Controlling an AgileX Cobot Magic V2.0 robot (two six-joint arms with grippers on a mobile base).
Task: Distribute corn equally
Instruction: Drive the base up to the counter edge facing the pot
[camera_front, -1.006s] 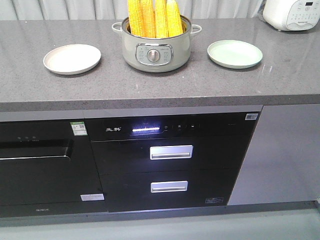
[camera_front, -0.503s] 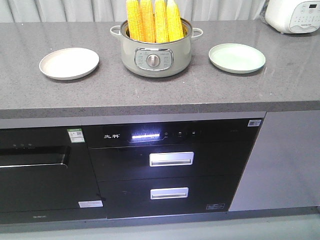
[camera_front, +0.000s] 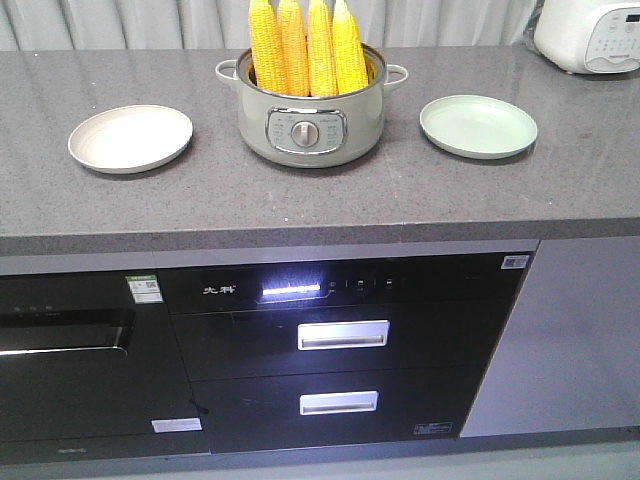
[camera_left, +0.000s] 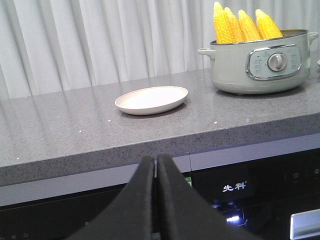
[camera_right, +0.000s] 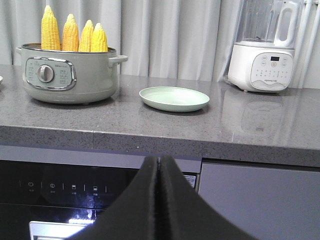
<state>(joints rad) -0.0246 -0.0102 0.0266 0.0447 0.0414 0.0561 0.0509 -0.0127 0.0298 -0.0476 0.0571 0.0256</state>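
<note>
Corn (camera_front: 305, 45), all four cobs, stands on end in the pot (camera_front: 310, 125) at the middle of the counter (camera_front: 300, 200), tips up, long axes near vertical. My left gripper (camera_left: 154, 162) is pressed closed on nothing, and so is my right gripper (camera_right: 159, 161); both hang low, in front of the counter's edge. From the left one the cobs lie ahead and off to the right, from the right one ahead and off to the left (neither looks clearly nearer). The white plate (camera_front: 130, 138) flanks the pot on my left, the green plate (camera_front: 478, 125) on my right. I judge either arm must rise, spread, and descend over a tip.
</note>
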